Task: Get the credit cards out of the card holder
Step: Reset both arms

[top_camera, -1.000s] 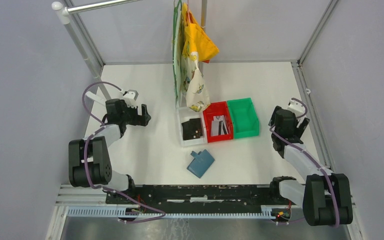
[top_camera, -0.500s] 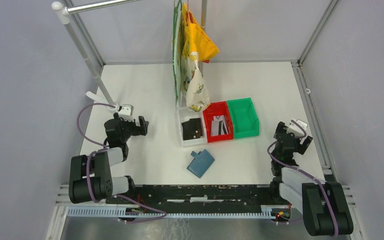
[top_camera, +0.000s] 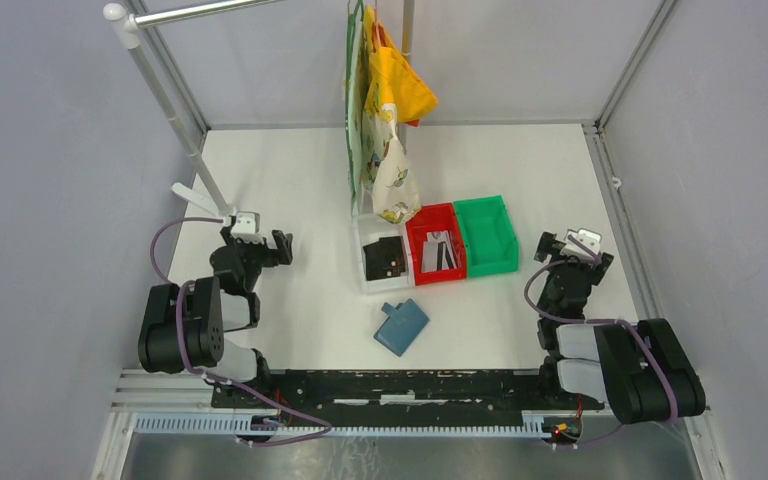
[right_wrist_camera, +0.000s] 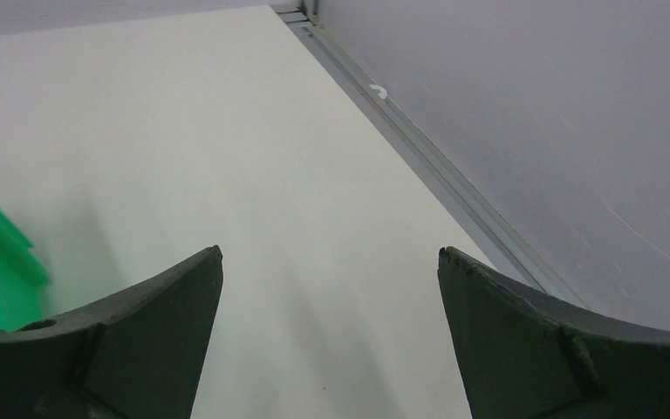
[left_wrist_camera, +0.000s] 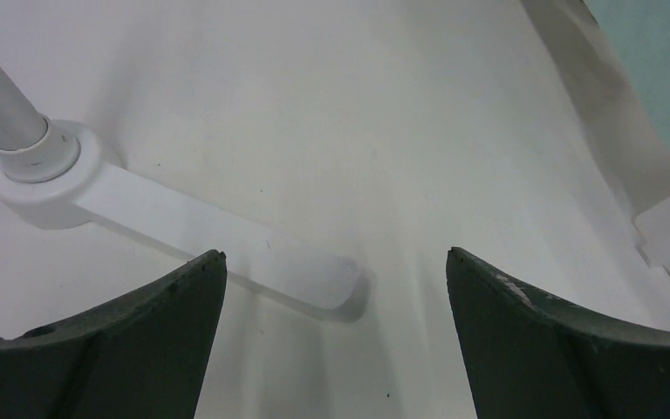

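left gripper (left_wrist_camera: 336, 262) stood wide, empty | right gripper (right_wrist_camera: 330, 257) wide, empty | teal-blue soft folding card holder (top_camera: 401, 327) lay folded between the arms | dark card (top_camera: 384, 258) in white plastic bin (top_camera: 361, 255), pale cards (top_camera: 438, 250) in red plastic bin (top_camera: 440, 278) | advice: pin holder, lift flap, check pockets

Robot test cell in a laboratory. A white table (top_camera: 300, 180) is boxed in by plain grey panels (top_camera: 50, 150) on aluminium framing (top_camera: 620, 215). Along the lower edge, two arms, left (top_camera: 180, 325) and right (top_camera: 625, 365), are bolted to a black rail (top_camera: 400, 385) above a slotted cable duct (top_camera: 410, 425). Coloured plastic bins (top_camera: 487, 236) sit at centre.
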You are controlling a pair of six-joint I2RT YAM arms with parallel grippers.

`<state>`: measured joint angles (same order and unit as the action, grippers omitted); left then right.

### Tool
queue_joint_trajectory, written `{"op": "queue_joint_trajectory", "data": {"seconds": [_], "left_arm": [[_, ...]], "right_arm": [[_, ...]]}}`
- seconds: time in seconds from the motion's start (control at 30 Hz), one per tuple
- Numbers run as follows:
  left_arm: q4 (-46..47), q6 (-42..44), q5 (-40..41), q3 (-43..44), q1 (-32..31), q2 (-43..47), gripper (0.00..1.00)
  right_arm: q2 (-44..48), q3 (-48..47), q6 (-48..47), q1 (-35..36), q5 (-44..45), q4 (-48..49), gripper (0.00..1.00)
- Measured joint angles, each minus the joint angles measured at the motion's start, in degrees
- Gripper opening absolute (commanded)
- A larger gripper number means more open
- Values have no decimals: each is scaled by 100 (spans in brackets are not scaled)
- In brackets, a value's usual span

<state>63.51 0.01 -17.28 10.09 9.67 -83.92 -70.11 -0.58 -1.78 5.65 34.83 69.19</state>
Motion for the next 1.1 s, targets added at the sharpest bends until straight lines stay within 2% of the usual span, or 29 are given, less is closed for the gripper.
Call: {"op": "queue_joint_trajectory", "data": {"seconds": [0.23,0.5,1.1], "left_arm": [[273,-28,188,98,-26,-306,100],[350,-33,479,162,-267,-542,100],[350,-33,525,162,-269,-542,100]], "right_arm": [[-767,-4,-673,352,-627,1309,98],[-837,-2,-732,205,-800,1119,98],[-837,-2,-734,205,-839,1086,98]]}}
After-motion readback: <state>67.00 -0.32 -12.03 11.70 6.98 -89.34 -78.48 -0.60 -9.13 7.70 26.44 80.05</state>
